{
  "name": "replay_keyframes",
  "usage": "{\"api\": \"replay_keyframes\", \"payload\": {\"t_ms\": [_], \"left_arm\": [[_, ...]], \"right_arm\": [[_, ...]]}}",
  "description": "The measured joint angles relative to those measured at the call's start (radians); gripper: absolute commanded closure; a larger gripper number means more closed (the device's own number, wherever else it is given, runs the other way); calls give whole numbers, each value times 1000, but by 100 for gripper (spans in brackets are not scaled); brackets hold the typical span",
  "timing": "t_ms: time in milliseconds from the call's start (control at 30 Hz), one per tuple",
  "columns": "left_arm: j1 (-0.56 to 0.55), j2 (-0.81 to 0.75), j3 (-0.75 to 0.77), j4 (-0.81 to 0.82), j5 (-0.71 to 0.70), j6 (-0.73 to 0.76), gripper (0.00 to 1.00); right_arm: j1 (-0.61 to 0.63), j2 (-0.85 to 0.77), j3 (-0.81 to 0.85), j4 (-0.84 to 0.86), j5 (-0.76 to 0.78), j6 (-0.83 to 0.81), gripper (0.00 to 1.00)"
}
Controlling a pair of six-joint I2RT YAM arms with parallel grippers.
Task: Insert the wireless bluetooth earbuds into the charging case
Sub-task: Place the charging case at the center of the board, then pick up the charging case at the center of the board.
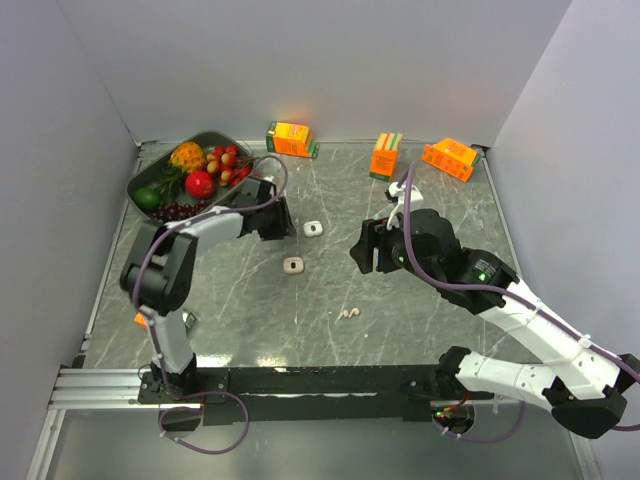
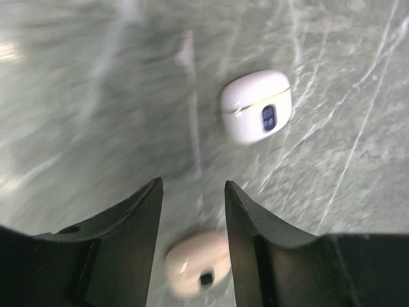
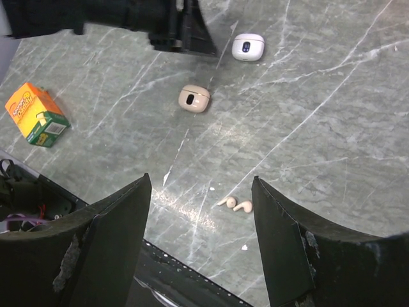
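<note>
Right hand (image 3: 200,184) hangs parted above the earbuds (image 3: 234,205), not touching them

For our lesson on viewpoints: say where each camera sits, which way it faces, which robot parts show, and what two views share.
Top external: above and behind the arms, looking down on the grey marbled table; left arm and right arm both show.
Left wrist: on the left arm, facing down; the left gripper frames a beige rounded charging case.
Right wrist: on the right arm, facing down and across the table; the right gripper shows.
Shared: both wrist views show the beige case and a white rounded charging case.
</note>
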Motion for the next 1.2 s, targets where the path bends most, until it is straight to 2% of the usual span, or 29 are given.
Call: {"api": "replay_keyframes", "payload": {"t_ms": [33, 67, 100, 167, 200, 267, 367, 500, 667, 733, 900, 967, 1100, 1200], "left_arm": [[3, -45, -19, -22, -38, 2, 50], [5, -82, -32, -37, -65, 2, 45], [3, -132, -51, -42, -108, 0, 4], [-10, -262, -110, -26, -210, -10, 4], [-21, -340, -149, -19, -251, -29, 4], [-41, -476, -239, 40, -294, -72, 4], [-59, -635, -373, 120, -304, -152, 4], [-65, -695, -524, 204, -301, -274, 4], [-159, -694, -567, 128, -386, -415, 4], [-175, -678, -534, 66, -405, -457, 4], [-242, -616, -486, 29, -484, -507, 2], [-284, -528, -415, -27, -504, -501, 1], [-345, -250, -186, -113, -542, -444, 2], [-360, -201, -174, -158, -548, -411, 3]], "right_arm": [[0, 0, 0, 1, 0, 0, 26], [0, 0, 0, 1, 1, 0, 24], [0, -2, -2, 4, 1, -1, 21], [0, -13, -20, 17, 5, 0, 18], [0, -24, -39, 28, 6, 0, 10], [0, -46, -77, 49, 12, 8, 2], [-4, -88, -151, 84, 33, 39, 0], [-11, -119, -219, 123, 36, 70, 0], [-13, -105, -230, 143, 28, 90, 1], [-13, -85, -227, 142, 28, 94, 1], [-13, -56, -226, 138, 27, 105, 1], [-13, -58, -226, 138, 26, 108, 1], [-13, -65, -226, 133, 24, 116, 1], [-13, -74, -226, 124, 24, 117, 1]]}}
